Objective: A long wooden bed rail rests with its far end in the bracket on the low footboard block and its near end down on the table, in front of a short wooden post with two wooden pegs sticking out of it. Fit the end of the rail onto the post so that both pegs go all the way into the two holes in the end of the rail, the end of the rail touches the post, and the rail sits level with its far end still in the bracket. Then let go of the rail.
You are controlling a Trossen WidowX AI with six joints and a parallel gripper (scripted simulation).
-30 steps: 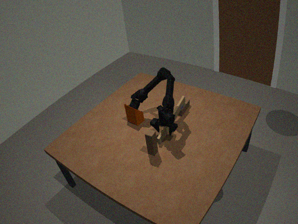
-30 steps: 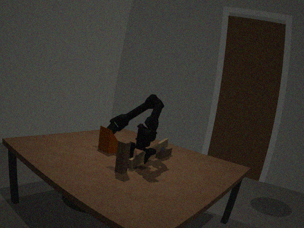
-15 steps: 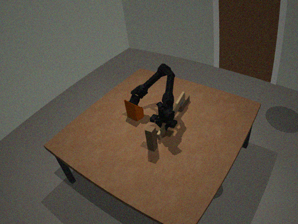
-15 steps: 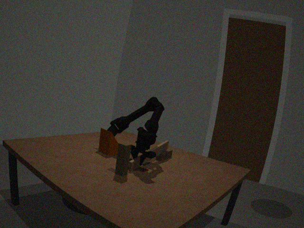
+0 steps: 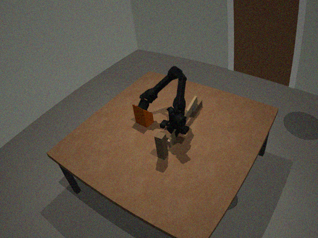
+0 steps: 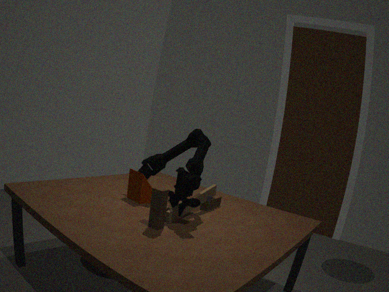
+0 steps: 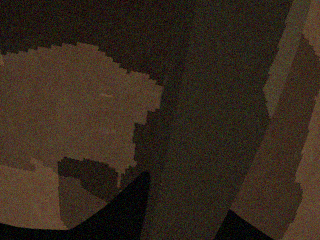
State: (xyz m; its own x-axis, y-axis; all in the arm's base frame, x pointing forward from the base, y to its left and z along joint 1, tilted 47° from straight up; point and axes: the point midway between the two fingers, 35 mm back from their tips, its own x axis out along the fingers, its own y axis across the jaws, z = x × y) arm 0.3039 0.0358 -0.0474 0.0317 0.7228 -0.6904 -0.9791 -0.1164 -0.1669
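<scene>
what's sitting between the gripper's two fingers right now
The wooden rail, gripped between the fingers of the gripper; the wrist view shows it best.

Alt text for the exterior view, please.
The black arm's fingers grip the wooden rail near its lower end, beside the upright post. An orange block stands left of the post.

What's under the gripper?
The gripper is shut on the rail. Table shows beside it; the rail's stretch between the fingers is mostly covered outside the wrist view.
</scene>
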